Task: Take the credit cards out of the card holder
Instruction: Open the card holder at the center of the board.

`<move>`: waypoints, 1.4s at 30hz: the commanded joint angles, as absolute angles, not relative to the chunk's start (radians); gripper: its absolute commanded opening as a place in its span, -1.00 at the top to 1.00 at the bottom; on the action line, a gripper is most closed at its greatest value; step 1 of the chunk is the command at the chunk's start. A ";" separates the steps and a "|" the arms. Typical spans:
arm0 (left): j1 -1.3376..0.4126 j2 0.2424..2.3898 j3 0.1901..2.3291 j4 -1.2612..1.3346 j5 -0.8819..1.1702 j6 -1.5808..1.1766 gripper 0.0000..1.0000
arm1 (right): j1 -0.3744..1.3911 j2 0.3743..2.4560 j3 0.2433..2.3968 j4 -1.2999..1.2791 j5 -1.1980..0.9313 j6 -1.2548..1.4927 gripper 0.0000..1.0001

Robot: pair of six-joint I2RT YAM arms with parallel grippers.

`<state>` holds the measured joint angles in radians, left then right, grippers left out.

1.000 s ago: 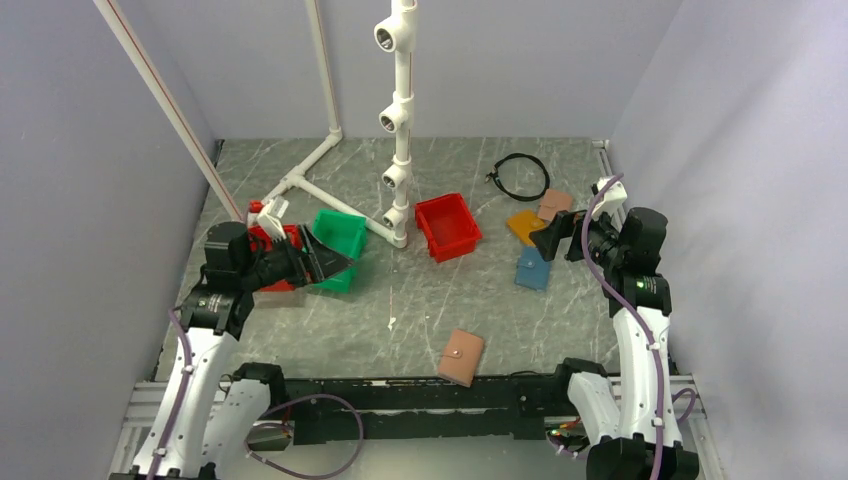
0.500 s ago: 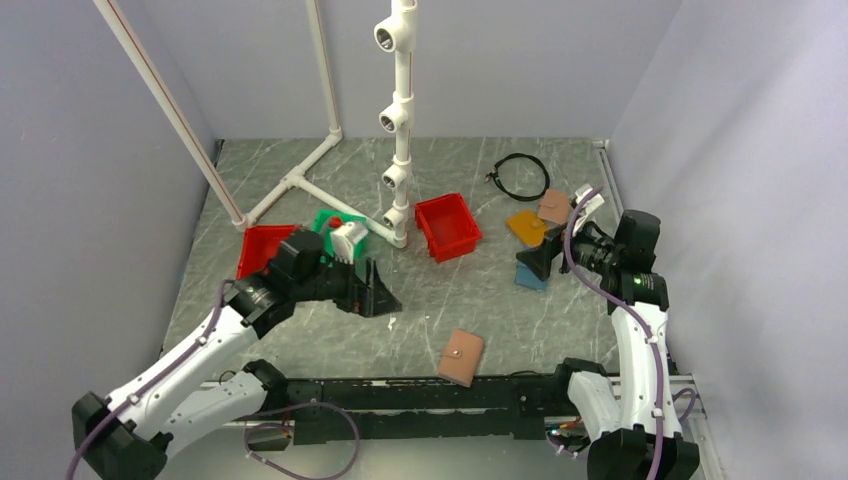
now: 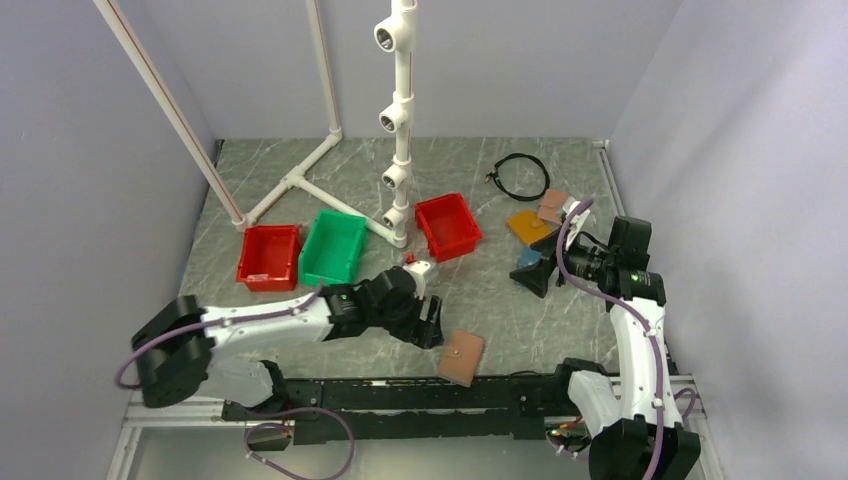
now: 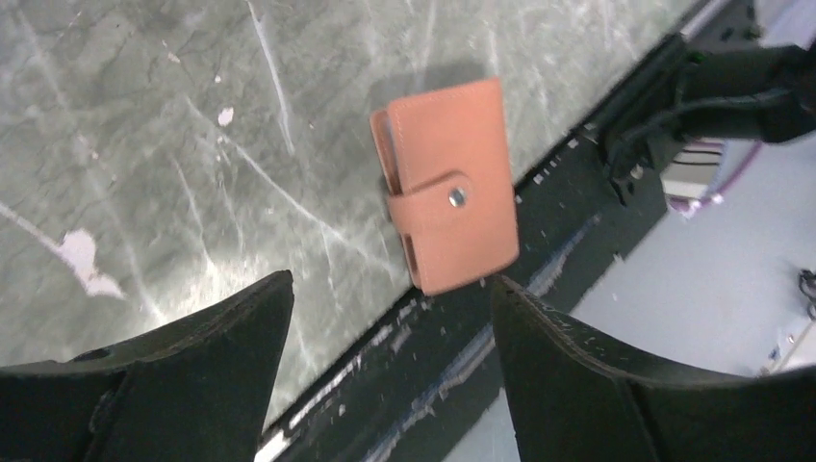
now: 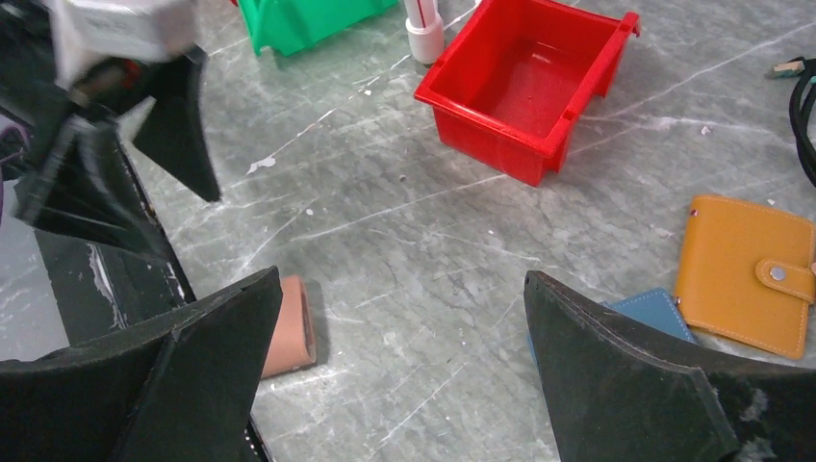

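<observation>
Since the card holder [image 4: 446, 197] lies shut with its snap tab [image 4: 433, 197] fastened, you have no credit cards in sight yet. You'll find it well to the near side of the red bin [image 3: 455, 248], flat at the near edge of the surface [image 3: 500, 320], with its near end lapping over the black rail [image 3: 380, 388].

Your left tool [image 3: 428, 322] hangs between the red bin and the holder, just beside it and not touching, fingers spread wide with nothing between them. Your right tool [image 3: 532, 277] sits off to the right of the red bin, well apart from the holder, also spread and empty. The left arm is plainly the nearer.

From the left tool the holder lies ahead, toward the near edge. Its long axis runs far to near, leaning slightly. In the left wrist view that axis stands almost square to the line between the two fingers. You can reckon that closing from this heading would take it across its short width.

The tab comes over the long edge facing the left tool and ends at its stud mid-face, so it points away from that tool.
</observation>
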<state>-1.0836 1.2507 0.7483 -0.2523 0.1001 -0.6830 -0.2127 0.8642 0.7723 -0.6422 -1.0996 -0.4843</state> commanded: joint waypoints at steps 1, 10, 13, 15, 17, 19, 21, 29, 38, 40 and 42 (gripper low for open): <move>-1.106 1.398 0.798 -0.066 0.060 -0.750 -0.58 | -0.213 0.865 0.770 -0.655 -1.142 -0.540 -0.99; -1.121 1.622 0.925 -0.045 0.072 -0.796 -0.36 | -0.213 0.867 0.772 -0.652 -1.127 -0.531 -0.99; -1.121 1.653 0.943 -0.014 0.082 -0.805 -0.27 | -0.212 0.867 0.773 -0.653 -1.130 -0.529 -0.99; -1.119 1.677 0.964 -0.029 0.079 -0.808 -0.22 | -0.211 0.867 0.775 -0.656 -1.132 -0.531 -0.99; -1.115 1.700 0.982 -0.064 0.077 -0.814 -0.17 | -0.210 0.866 0.776 -0.658 -1.132 -0.532 -0.99; -1.112 1.723 0.996 -0.087 0.083 -0.816 -0.11 | -0.211 0.866 0.777 -0.660 -1.132 -0.533 -0.99; -1.112 1.738 1.009 -0.106 0.089 -0.813 -0.10 | -0.209 0.866 0.778 -0.662 -1.132 -0.535 -1.00; -1.112 1.777 1.043 -0.158 0.111 -0.812 -0.03 | -0.206 0.864 0.779 -0.672 -1.138 -0.544 -1.00; -1.112 1.801 1.047 -0.163 0.145 -0.820 0.44 | -0.206 0.864 0.783 -0.687 -1.146 -0.557 -0.99; -1.111 1.798 1.047 -0.170 0.132 -0.821 0.71 | -0.205 0.865 0.785 -0.694 -1.151 -0.564 -0.99; -1.109 1.785 1.041 -0.174 0.110 -0.823 0.94 | -0.203 0.865 0.786 -0.701 -1.155 -0.571 -0.99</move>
